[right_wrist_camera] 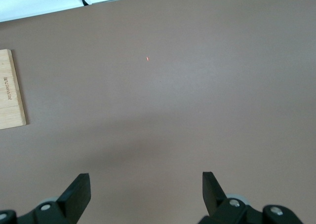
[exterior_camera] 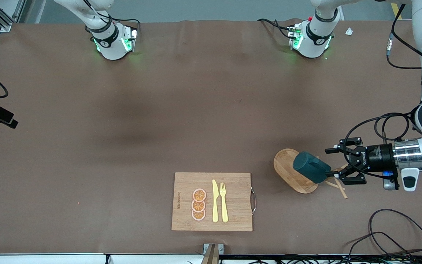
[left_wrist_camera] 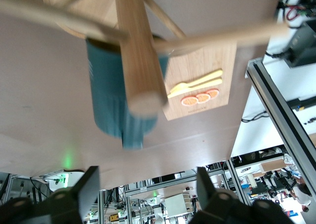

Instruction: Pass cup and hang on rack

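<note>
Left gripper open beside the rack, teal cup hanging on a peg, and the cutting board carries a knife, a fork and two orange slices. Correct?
Not quite: the cutting board carries three orange slices, stacked in a row beside the knife, as the front view shows. The rest holds.

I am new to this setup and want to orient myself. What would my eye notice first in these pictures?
First, the dark teal cup hanging on the wooden rack toward the left arm's end of the table, with the left hand open beside it, holding nothing. Next, the cutting board, nearer to the front camera, carries three orange slices, a yellow knife and fork. The right hand waits open over bare brown table.
</note>
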Robot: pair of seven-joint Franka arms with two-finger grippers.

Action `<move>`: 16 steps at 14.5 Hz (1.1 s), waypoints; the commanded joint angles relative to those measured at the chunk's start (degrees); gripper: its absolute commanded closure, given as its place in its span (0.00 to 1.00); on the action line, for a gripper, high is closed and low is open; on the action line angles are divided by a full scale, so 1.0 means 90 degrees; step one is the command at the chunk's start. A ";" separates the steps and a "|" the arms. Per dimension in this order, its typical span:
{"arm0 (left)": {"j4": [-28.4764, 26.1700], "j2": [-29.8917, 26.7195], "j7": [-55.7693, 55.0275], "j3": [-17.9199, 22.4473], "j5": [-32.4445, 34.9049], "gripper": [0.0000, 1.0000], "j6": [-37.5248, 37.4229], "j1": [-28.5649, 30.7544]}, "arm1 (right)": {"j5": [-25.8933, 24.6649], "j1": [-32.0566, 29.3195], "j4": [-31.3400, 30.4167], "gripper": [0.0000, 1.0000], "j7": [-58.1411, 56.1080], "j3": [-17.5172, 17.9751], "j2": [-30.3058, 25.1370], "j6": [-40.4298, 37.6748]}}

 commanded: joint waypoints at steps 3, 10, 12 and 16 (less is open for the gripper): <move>0.0322 -0.0372 -0.0080 0.0024 0.1010 0.00 0.0024 -0.0677 | -0.0070 -0.0115 -0.0025 0.00 -0.0018 0.0090 -0.0061 -0.0010; 0.0488 -0.0752 0.1579 0.0004 0.4416 0.00 -0.0083 -0.1704 | -0.0070 -0.0115 -0.0035 0.00 -0.0018 0.0090 -0.0061 -0.0010; 0.0440 -0.1065 0.2279 -0.0171 0.5743 0.00 -0.0559 -0.1918 | -0.0070 -0.0115 -0.0025 0.00 -0.0018 0.0090 -0.0061 -0.0010; 0.0440 -0.1670 0.4077 -0.0221 0.6599 0.00 -0.1080 -0.1832 | -0.0070 -0.0115 -0.0025 0.00 -0.0018 0.0090 -0.0061 -0.0010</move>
